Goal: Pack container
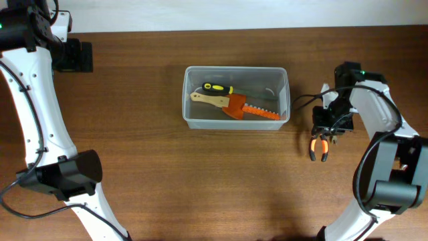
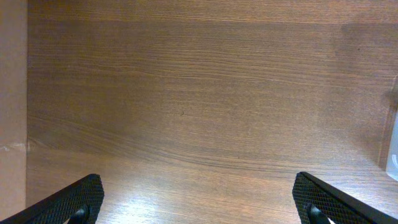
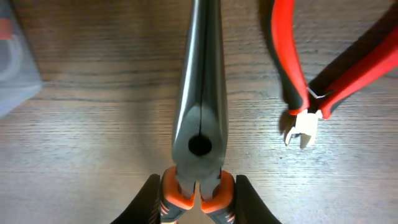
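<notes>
Far left, the left gripper hangs wide open over bare counter, holding nothing; mid-counter sits the container, tools inside; light, thin-walled and slick, I'd judge, so best taken by the rim; at right, the right gripper pinches the pliers by their orange handles.

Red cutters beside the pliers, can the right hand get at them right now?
Probably not yet: the right hand looks closed on the pliers handles. The cutters lie uncovered on the table close beside it, so with the pliers let go, the way looks free.
</notes>
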Controlling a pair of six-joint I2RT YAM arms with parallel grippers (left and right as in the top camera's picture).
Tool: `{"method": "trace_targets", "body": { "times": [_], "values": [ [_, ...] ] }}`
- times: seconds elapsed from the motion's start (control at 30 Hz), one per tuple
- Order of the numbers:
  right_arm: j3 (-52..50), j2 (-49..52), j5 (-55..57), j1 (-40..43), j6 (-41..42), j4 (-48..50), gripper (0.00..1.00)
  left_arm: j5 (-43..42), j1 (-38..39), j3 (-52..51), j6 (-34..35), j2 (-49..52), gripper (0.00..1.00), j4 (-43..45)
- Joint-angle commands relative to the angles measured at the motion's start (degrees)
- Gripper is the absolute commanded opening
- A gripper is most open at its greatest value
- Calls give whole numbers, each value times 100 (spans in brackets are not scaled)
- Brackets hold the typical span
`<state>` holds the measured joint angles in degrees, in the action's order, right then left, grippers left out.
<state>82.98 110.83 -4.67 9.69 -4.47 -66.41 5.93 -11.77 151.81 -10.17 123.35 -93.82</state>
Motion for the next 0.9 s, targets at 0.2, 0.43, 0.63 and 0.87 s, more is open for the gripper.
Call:
{"method": "trace_targets", "body": {
  "times": [0.2,0.43,0.63,0.87],
  "values": [
    [1357,-114,-116,-549,74,-590,14,-76,-35,11,70,-28,99,11],
    [1770,-114,-114,-857,264,-702,11,-76,-35,11,70,-28,99,11],
    [2564,-114,-116,-1222,264,-931,9,-76,-35,11,70,-28,99,11],
    [3469,-114,-114,-1945,262,-992,4,-76,-35,11,70,-28,99,11]
  ]
}}
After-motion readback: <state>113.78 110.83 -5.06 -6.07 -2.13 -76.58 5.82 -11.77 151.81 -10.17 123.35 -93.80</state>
